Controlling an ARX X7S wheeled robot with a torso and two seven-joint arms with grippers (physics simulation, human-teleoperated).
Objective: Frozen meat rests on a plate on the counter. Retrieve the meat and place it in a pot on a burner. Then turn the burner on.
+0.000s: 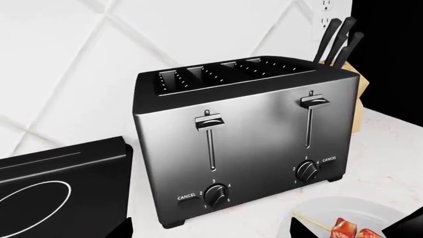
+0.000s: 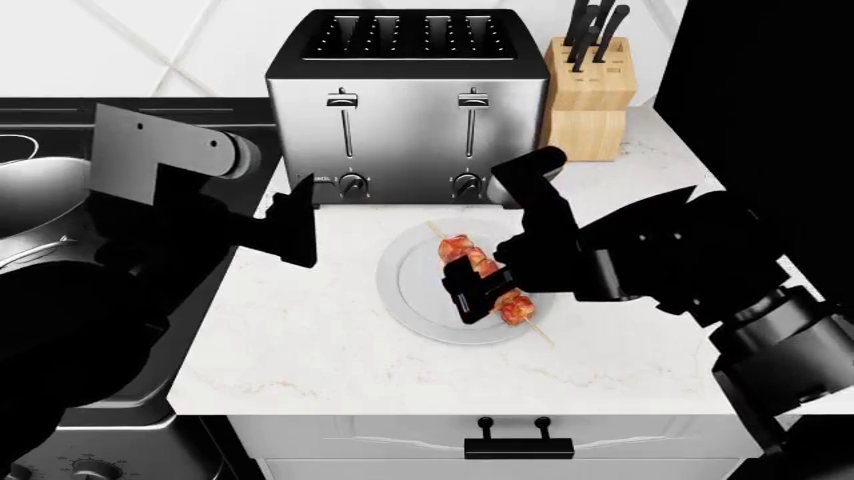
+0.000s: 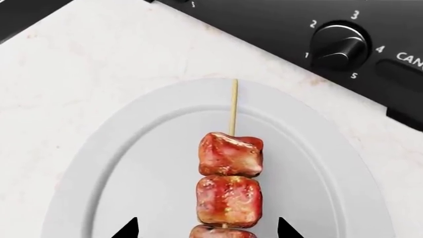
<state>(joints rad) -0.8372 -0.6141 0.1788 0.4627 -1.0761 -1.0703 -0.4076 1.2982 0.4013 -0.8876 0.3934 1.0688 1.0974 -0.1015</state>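
Home kitchen, simulated render. White marble-look counter (image 2: 334,330) w/ faint pink veins, drawer front w/ black handle (image 2: 519,438) below its edge. Beyond the right gripper (image 2: 478,290) stands a chrome 4-slot toaster (image 2: 407,105) w/ levers, numbered dials, CANCEL buttons. A wooden knife block (image 2: 589,98) w/ black handles sits just beside the toaster, farther from the left gripper (image 2: 296,228). White tiled backsplash w/ wall outlet (image 1: 324,12) behind. Black glass cooktop (image 1: 63,188) w/ white ring markings near the left gripper; steel pot (image 2: 38,215) on it. Right gripper hovers over a plate (image 3: 132,163) w/ a meat kebab (image 3: 229,181) — food prep setting.
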